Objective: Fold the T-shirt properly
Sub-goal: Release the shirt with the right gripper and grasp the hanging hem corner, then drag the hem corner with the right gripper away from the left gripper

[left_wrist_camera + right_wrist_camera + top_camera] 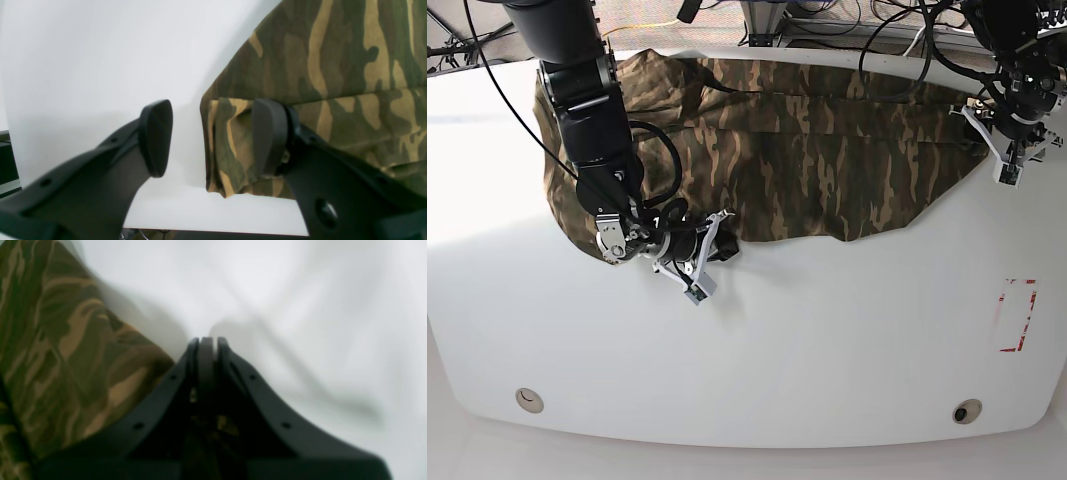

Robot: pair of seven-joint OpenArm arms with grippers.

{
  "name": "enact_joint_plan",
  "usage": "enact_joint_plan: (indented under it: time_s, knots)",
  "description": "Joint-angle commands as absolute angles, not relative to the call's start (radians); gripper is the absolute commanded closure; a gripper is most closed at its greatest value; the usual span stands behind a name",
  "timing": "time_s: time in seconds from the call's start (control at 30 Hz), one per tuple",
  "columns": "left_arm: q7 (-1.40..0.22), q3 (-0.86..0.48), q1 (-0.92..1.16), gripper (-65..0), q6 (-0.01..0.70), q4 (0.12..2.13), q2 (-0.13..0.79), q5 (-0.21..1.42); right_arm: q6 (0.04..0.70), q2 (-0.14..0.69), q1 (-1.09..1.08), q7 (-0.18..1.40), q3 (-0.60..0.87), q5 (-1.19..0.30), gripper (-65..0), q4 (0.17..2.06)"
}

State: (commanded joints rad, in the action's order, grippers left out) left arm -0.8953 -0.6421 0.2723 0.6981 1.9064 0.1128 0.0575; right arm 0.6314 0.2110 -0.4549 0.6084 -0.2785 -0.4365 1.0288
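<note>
Our T-shirt (807, 160) sprawls across the table's (827, 350) twelve o'clock half. Soft and limp, it should drape; corners suit gripping. Our right gripper (206, 340) pinches its hem; our left gripper (213, 136) gapes beside a corner.

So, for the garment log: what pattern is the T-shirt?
The T-shirt is camouflage: olive green, dark brown and tan patches. Clearest in the left wrist view.
</note>
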Motion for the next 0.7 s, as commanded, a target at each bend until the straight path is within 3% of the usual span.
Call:
enact_joint_plan:
  time_s: [0.33, 0.7]
  knots:
    - [-0.892, -0.642, 0.260, -35.1, 0.698, 1.836, 0.134, 0.059, 0.631, 0.251, -0.484, 0.667, -0.275, -0.437, 0.0, 1.145]
    - [-0.892, -0.639, 0.260, -35.1, 0.698, 1.842, 0.133, 0.059, 0.631, 0.265, -0.582, 0.665, -0.275, -0.437, 0.0, 1.150]
